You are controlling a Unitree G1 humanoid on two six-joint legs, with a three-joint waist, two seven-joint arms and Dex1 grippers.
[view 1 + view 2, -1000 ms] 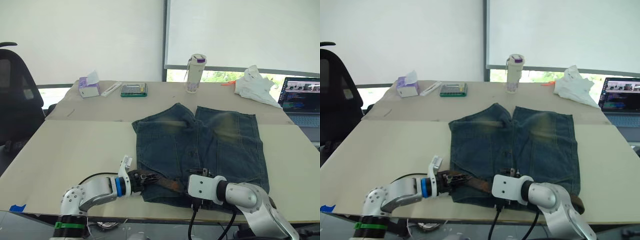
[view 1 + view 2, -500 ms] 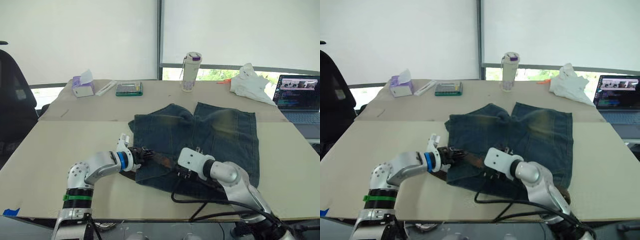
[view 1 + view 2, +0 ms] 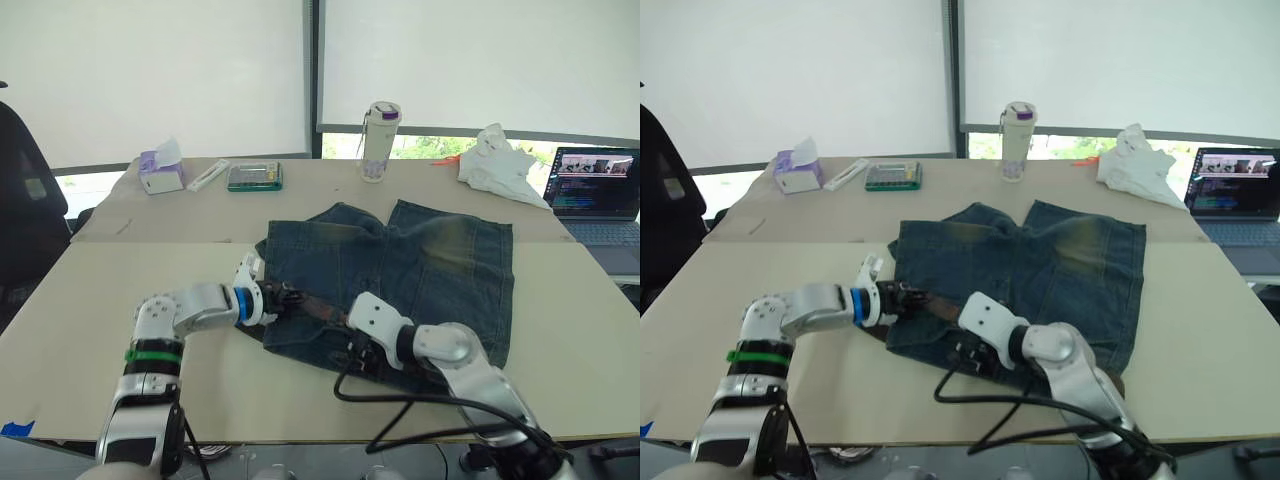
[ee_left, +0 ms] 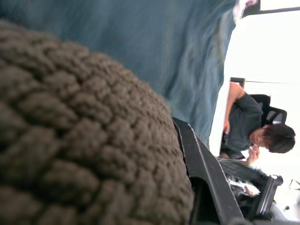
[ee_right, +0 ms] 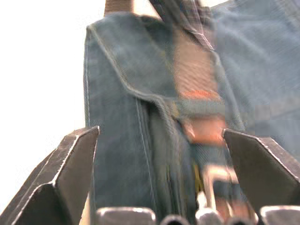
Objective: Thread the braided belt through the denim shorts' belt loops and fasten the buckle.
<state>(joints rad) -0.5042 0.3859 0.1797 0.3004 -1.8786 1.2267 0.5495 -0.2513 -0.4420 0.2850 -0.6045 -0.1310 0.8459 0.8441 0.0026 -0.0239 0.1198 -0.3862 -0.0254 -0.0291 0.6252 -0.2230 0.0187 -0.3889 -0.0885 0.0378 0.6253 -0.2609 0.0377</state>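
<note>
The denim shorts point(image 3: 430, 265) lie on the table point(image 3: 120, 280), waistband toward me and bunched. The braided belt point(image 3: 318, 307) runs brown along the waistband between my two grippers. My left gripper point(image 3: 284, 297) is shut on the belt at the waistband's left end; in the left wrist view the weave point(image 4: 70, 140) presses against a black finger point(image 4: 206, 183). My right gripper point(image 3: 357, 350) hovers open over the waistband's middle. In its wrist view point(image 5: 159, 133) the belt point(image 5: 194, 70) passes under a belt loop point(image 5: 201, 107), with the silvery buckle point(image 5: 213, 177) between the fingers.
At the back stand a white bottle point(image 3: 378, 142), a tissue box point(image 3: 160, 172), a green case point(image 3: 253, 177), white cloth point(image 3: 500, 165) and a laptop point(image 3: 595, 190). A black chair point(image 3: 30, 210) is at the left. Black cables point(image 3: 400, 398) loop over the near table edge.
The head view has shifted. Both grippers have moved away from me, the left one with the belt, pushing the waistband back from the table's near edge so the shorts bunch up.
</note>
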